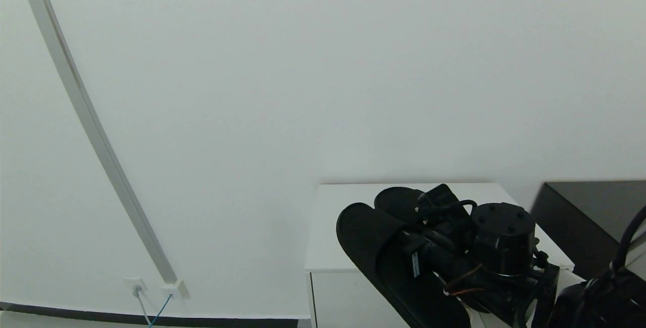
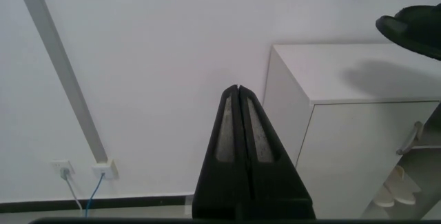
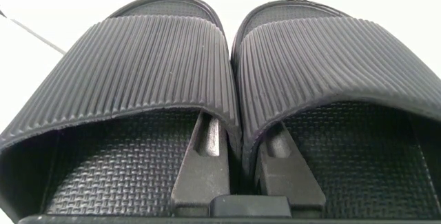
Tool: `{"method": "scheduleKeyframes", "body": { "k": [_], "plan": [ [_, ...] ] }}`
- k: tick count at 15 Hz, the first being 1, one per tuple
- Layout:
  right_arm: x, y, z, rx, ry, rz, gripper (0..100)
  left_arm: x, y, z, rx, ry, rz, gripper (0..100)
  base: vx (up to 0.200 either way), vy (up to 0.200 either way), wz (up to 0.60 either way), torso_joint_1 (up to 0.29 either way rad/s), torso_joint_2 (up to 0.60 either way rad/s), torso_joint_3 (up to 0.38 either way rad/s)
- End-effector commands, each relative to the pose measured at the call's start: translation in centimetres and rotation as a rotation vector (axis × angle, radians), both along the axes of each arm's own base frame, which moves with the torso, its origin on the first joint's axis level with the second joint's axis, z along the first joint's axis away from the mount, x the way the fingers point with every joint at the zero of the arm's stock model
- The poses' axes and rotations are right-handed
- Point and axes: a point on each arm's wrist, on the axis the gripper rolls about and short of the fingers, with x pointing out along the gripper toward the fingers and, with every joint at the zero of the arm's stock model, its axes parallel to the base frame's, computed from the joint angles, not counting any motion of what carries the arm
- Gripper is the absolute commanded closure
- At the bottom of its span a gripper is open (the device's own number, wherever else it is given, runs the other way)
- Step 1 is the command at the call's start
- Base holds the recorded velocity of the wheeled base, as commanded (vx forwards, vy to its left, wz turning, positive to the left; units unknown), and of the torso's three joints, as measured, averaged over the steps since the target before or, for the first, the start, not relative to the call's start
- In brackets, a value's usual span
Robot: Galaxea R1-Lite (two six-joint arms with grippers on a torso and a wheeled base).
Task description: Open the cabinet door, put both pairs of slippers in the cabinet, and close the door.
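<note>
A pair of black slippers (image 1: 373, 247) hangs tilted over the front of the white cabinet (image 1: 343, 217). My right gripper (image 1: 429, 227) holds them. In the right wrist view its fingers (image 3: 200, 162) reach under the ribbed straps, and the gripper (image 3: 240, 131) is shut on the two inner sides of the black slippers (image 3: 158, 65). My left gripper (image 2: 238, 89) is shut on nothing, out to the left of the cabinet (image 2: 344, 69), facing the wall. Past the door's handle (image 2: 408, 140), a pair of white slippers (image 2: 398, 186) lies low inside the cabinet. The toe of a black slipper (image 2: 413, 27) shows above the cabinet top.
A dark piece of furniture (image 1: 590, 217) stands right of the cabinet. A grey cable duct (image 1: 91, 121) runs down the white wall to two sockets (image 1: 135, 285) with a blue cable near the floor.
</note>
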Motion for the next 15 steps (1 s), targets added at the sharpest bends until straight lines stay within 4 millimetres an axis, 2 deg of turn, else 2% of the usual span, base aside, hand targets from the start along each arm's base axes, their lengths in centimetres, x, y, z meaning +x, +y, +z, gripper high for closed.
{"method": "scheduleKeyframes", "body": {
  "k": [1, 6, 15],
  "plan": [
    [0.1, 0.1, -0.5, -0.014, 0.013, 0.0, 100, 0.0, 0.0, 0.0, 0.0, -0.001, -0.001, 100, -0.2, 0.0, 0.0, -0.007, 0.0, -0.002],
    [0.0, 0.0, -0.8, -0.021, 0.02, -0.002, 100, 0.0, 0.0, 0.0, 0.0, 0.001, 0.001, 100, -0.2, 0.0, 0.0, 0.003, 0.0, 0.002],
    [-0.6, -1.0, -1.2, -0.025, 0.023, -0.014, 100, 0.0, 0.0, 0.0, -0.005, 0.001, 0.001, 100, 0.0, 0.0, 0.0, 0.0, 0.0, 0.0]
  ]
}}
